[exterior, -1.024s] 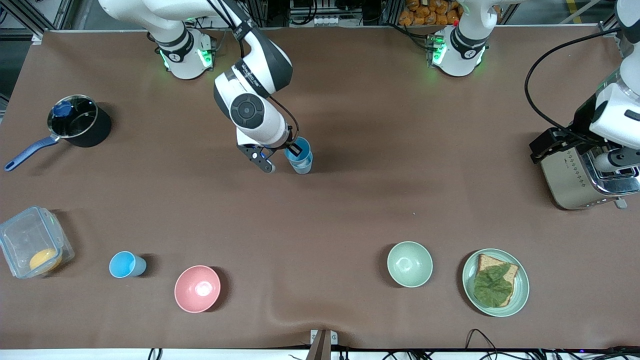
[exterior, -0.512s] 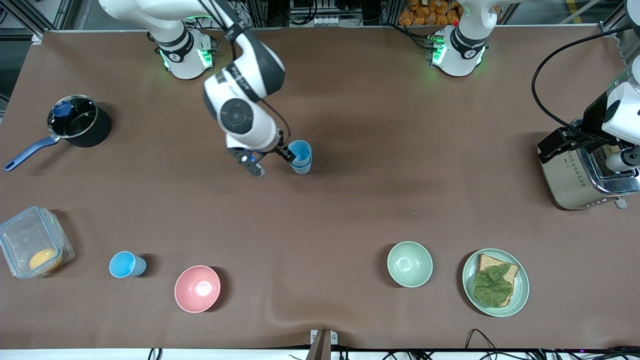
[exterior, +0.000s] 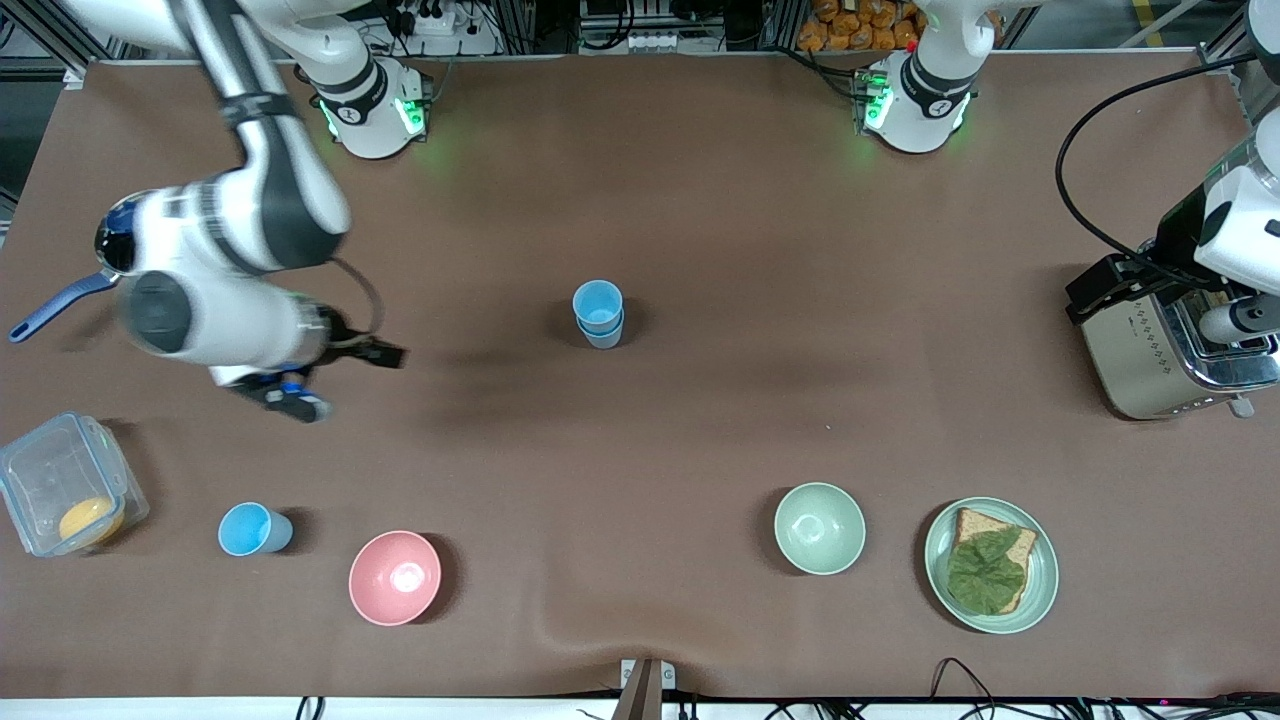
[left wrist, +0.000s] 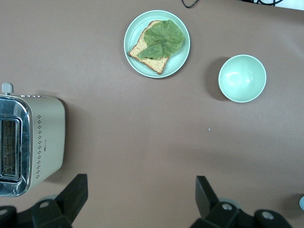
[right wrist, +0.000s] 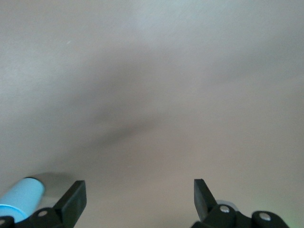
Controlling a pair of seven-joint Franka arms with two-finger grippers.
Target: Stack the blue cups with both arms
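In the middle of the front view, two blue cups stand nested as a stack [exterior: 599, 314] on the brown counter [exterior: 700, 420], with nothing touching them. A third blue cup [exterior: 253, 529] sits at the lower left of that view, between the clear container [exterior: 66, 497] holding something orange and the pink bowl [exterior: 395, 577].

The right arm [exterior: 230, 240] comes down from its base at the upper left, bends sharply at the elbow, and carries its wrist high over the counter at the left of the view. The right gripper [exterior: 340, 380] hangs above bare counter there, well apart from the stack, with the pot's blue handle [exterior: 50, 308] showing beside the arm. In the right wrist view its fingers [right wrist: 71, 202] stand wide apart with nothing between them, and the edge of a blue cup [right wrist: 21, 197] shows in the lower left corner.

The left arm [exterior: 1235, 230] waits at the right edge of the front view, over the toaster [exterior: 1150, 355]. The left gripper [left wrist: 140, 199] is spread and empty, as the left wrist view shows; the same view takes in the toaster, the green plate [left wrist: 183, 61] with toast and a leaf, and the pale green bowl [left wrist: 242, 78].
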